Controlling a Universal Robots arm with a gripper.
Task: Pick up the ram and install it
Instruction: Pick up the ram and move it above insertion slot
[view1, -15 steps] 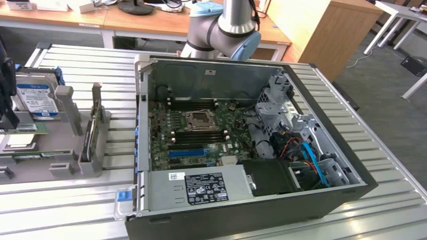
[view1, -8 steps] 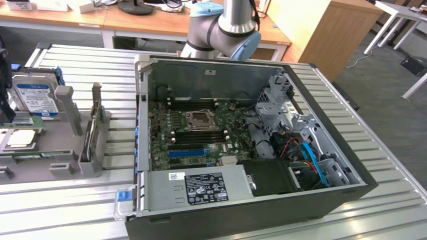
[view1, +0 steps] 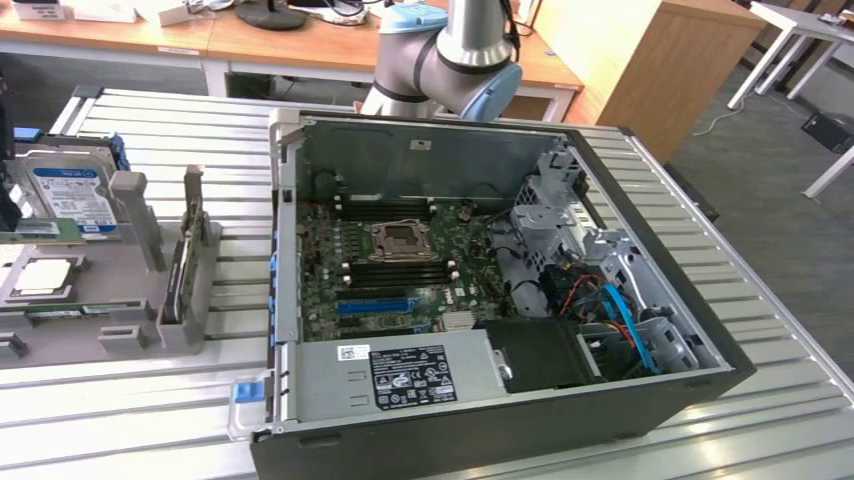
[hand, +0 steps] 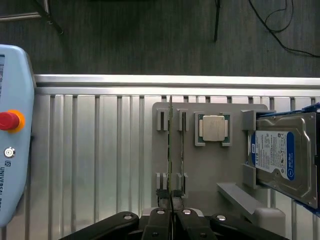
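Observation:
My gripper (hand: 171, 218) is shut on the ram (hand: 170, 150), a thin green stick seen edge-on that reaches out from the fingertips, over the grey parts holder (hand: 210, 170) below. Another green stick (hand: 182, 145) stands in the holder's slot beside it. In the exterior view the arm (view1: 447, 60) rises behind the open computer case (view1: 694, 330), and the holder (view1: 120, 300) sits at that view's left. The motherboard (view1: 387, 270), with its memory slots around the processor socket, lies inside the case.
The holder also carries a square silver processor (hand: 213, 128) and a blue-labelled hard drive (hand: 280, 160). A teach pendant (hand: 12, 130) lies on the slatted metal table (hand: 95, 165). Wooden desks (view1: 267, 40) stand behind the table.

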